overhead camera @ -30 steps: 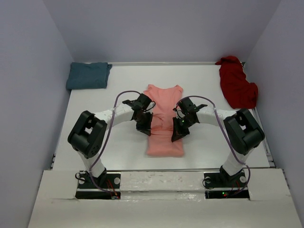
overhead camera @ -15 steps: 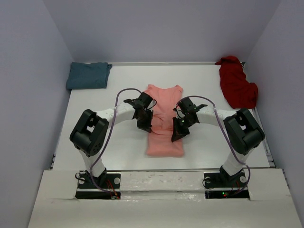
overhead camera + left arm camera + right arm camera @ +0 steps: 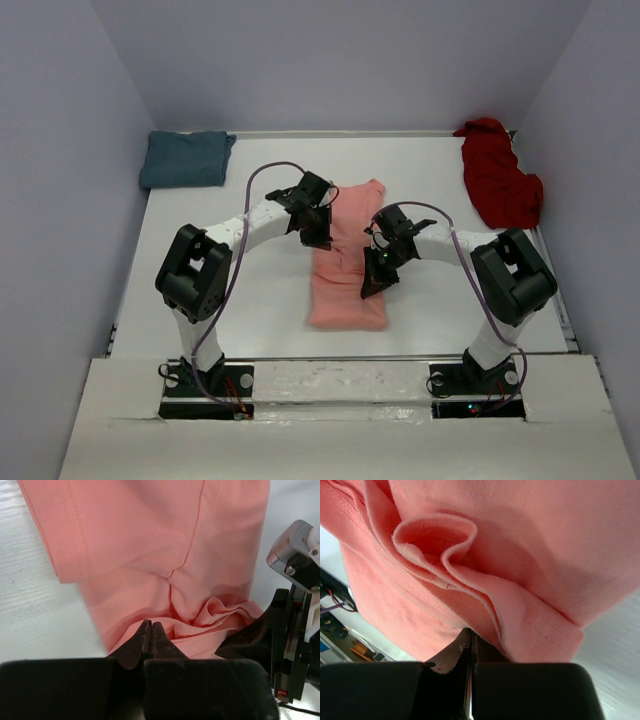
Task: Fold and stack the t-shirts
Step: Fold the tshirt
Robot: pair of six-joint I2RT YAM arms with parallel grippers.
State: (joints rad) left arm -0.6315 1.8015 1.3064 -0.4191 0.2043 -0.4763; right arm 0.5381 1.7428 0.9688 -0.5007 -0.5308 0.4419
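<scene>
The teal t-shirt lies folded flat in the far left corner of the surface and is judged complete. The dark red t-shirt lies in an unfolded, crumpled heap at the far right edge, with no work evident on it. The salmon-pink t-shirt lies in the centre between the arms as a narrow lengthwise strip, rumpled and bunched about its middle. The left gripper is at the strip's left edge toward the collar end, its fingers pressed together, empty, above the pink cloth. The right gripper is at the right edge nearer the hem end, closed on a fold of the hem. Assessment: about one shirt in three is finished. The pink shirt's crosswise fold, all of the red shirt's folding and the stacking remain.
</scene>
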